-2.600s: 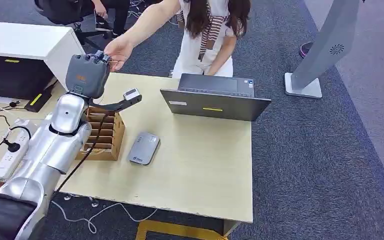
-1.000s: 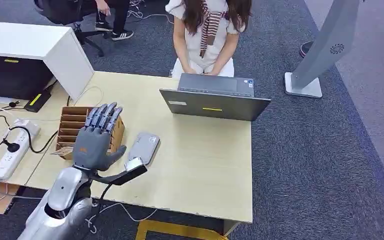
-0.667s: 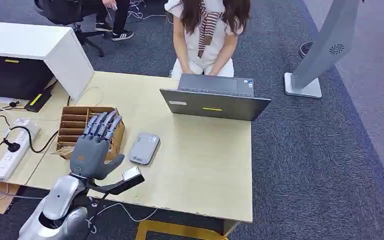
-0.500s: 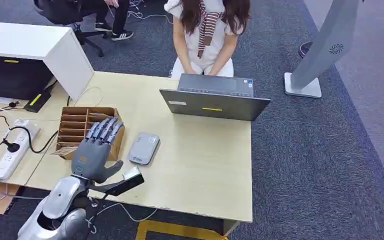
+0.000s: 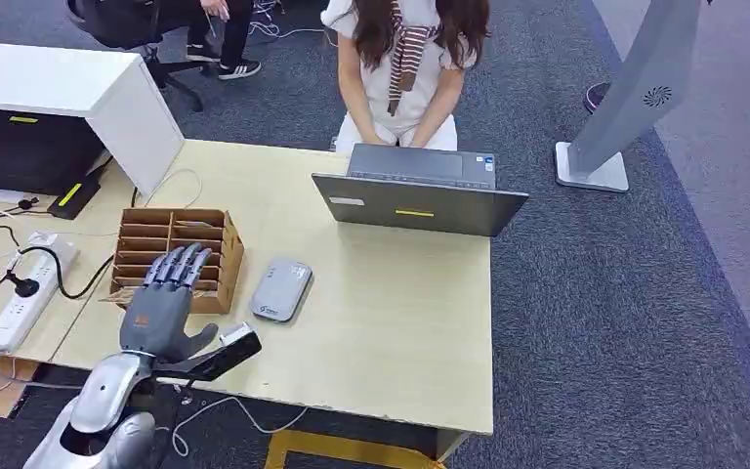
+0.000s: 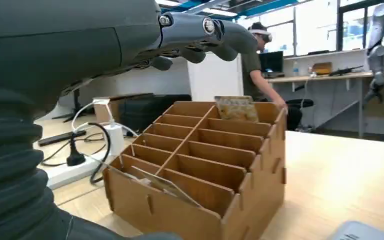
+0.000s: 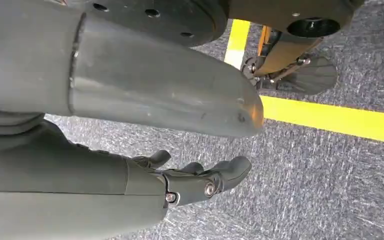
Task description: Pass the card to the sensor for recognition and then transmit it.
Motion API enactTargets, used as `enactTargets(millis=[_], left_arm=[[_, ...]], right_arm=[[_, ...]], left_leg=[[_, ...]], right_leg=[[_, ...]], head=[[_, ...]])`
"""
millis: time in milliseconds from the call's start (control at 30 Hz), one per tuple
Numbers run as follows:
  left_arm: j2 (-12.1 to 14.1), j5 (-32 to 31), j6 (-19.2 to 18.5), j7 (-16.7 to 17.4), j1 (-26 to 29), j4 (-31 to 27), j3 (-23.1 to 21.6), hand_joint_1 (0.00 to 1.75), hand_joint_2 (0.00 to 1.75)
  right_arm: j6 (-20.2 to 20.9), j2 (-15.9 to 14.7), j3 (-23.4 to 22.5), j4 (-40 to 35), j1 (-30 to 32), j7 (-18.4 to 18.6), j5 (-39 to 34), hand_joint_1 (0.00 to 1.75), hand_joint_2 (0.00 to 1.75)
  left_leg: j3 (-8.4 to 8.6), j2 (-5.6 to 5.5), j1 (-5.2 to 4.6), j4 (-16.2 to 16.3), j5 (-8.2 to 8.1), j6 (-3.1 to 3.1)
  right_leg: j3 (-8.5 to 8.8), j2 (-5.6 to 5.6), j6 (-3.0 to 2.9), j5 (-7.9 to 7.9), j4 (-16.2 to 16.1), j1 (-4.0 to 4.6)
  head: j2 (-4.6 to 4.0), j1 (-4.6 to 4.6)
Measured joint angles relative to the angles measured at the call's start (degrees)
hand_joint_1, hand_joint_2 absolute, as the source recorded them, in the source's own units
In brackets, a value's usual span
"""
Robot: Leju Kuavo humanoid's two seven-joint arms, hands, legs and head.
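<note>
My left hand [image 5: 161, 303] hovers with its fingers spread and nothing in it, over the near end of the wooden slotted card box [image 5: 184, 256]. In the left wrist view the fingers [image 6: 200, 32] reach out above the box [image 6: 200, 165]. A patterned card [image 6: 236, 108] stands in one of its far slots. The grey card sensor [image 5: 282, 289] lies flat on the table just right of the box. My right hand [image 7: 200, 181] hangs low beside my body, over carpet, loosely spread and holding nothing.
A person [image 5: 402, 68] sits behind an open laptop [image 5: 420, 200] at the table's far edge. A power strip [image 5: 29, 293] with cables lies left of the box. A white cabinet [image 5: 68, 88] stands at the far left. A yellow floor line [image 7: 330, 120] runs below.
My left hand, earlier raised to the person's outstretched hand at the far left, has come down and back toward me beside the box. The person's arm has withdrawn to the laptop.
</note>
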Motion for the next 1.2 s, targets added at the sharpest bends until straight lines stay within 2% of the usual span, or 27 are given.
enactTargets(millis=[333, 633, 1200], left_arm=[[-0.96, -1.81, 2.56, 0.33, 0.2, 3.72, 5.11, 0.0, 1.75], [-1.42, -3.1, 5.84, -1.09, 0.2, 8.28, 9.09, 0.0, 1.75], [-3.26, -6.47, 7.06, -3.15, -2.64, 13.96, 9.66, 0.0, 1.75]], right_arm=[[0.26, 0.0, 0.0, 0.0, -0.08, 0.41, 1.46, 0.0, 0.0], [1.03, 0.0, 0.0, 0.0, -0.4, 0.52, 2.03, 0.0, 0.0], [1.55, 0.02, 0.07, 0.02, -1.01, 0.57, 3.12, 0.0, 0.0]], left_leg=[[0.0, 0.0, 0.0, 0.0, 0.0, 0.0], [0.0, 0.0, 0.0, 0.0, 0.0, -0.01], [0.01, 0.0, 0.0, 0.0, 0.01, -0.01]], right_leg=[[0.0, 0.0, 0.0, 0.0, 0.0, 0.0], [0.0, 0.0, 0.0, 0.0, 0.0, 0.0], [0.0, 0.0, -0.01, 0.01, 0.0, 0.0]], head=[[0.0, 0.0], [-0.02, 0.02], [0.0, 0.0]])
